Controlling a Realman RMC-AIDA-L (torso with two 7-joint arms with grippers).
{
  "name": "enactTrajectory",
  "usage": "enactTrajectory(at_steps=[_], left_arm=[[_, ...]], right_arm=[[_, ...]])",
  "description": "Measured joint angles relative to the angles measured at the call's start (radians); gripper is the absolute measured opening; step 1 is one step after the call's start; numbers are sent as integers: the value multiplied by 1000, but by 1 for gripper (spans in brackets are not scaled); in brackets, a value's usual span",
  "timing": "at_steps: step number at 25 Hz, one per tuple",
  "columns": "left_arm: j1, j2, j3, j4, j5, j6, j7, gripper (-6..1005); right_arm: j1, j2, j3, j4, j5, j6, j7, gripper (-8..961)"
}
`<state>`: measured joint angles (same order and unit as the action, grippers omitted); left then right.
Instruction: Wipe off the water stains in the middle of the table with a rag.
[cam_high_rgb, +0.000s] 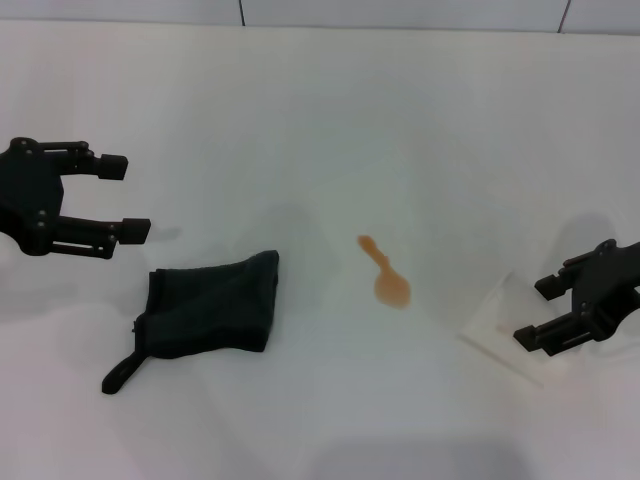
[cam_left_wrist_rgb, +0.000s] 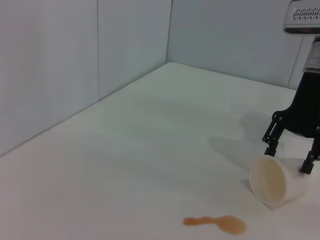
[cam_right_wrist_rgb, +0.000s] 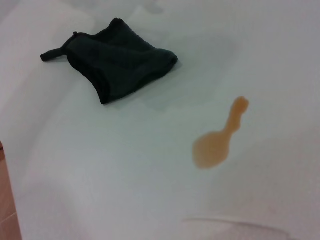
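Lab-type test cell: bare white table, plain panel walls.

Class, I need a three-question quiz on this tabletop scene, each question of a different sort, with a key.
1. True or false: the rag covers the water stains.
2. Which gripper is at the white cup lying on its side? A) left gripper B) right gripper
3. Fill in: the rag lies on the ____, untouched.

Key
1. False: the rag lies beside the stains, apart from them.
2. B: its fingers stand open around the cup; the left gripper is open near the rag.
3. table
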<state>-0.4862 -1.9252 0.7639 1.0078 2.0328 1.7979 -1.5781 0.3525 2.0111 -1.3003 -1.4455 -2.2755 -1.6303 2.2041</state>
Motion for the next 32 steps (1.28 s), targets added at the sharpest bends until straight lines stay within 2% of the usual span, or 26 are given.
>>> enactTrajectory(at_steps=[32], left_arm=[[-8, 0, -2, 0, -2, -13, 0, 859]], right_arm=[[9, 0, -58, -3, -6, -14, 78, 755]])
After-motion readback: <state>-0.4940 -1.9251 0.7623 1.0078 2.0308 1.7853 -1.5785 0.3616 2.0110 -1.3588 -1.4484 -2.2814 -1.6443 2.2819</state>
